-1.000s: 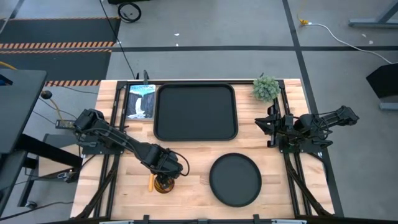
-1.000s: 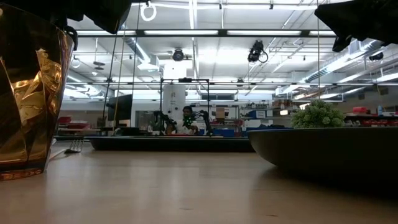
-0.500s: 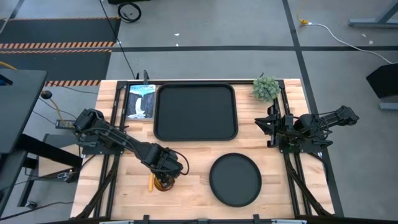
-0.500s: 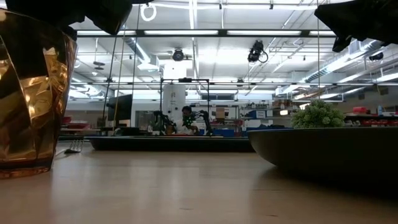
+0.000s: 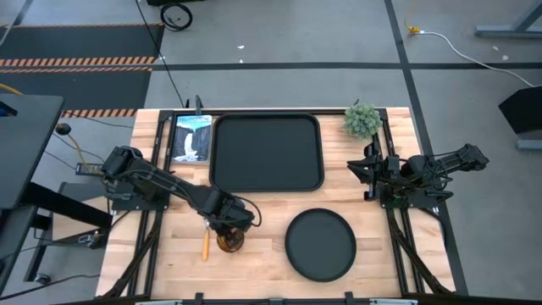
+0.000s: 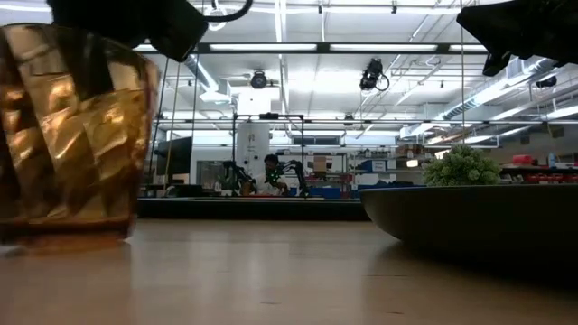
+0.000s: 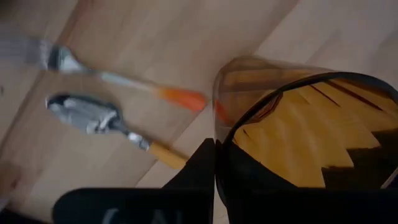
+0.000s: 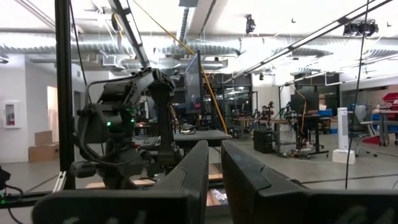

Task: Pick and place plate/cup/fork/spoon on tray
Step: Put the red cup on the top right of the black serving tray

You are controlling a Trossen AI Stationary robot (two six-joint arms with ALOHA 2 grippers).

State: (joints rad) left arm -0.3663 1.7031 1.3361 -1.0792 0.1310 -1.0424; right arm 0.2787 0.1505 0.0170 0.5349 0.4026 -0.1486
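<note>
Cup gripped, tray ahead.
Left end effector (image 5: 227, 235) clamped on cup (image 5: 227, 241) near bench's front edge; tray (image 5: 266, 152) toward back edge. Right end effector (image 8: 214, 168) nearly closed, parked at right edge.

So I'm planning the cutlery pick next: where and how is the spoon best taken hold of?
Probably by its yellow-orange handle, coming straight down from above. The spoon lies flat on the table beside the fork, apart from it, so fingers closing across the slim handle should fit. The left gripper is shut on the cup for now; the right gripper waits by the table's right edge.
</note>
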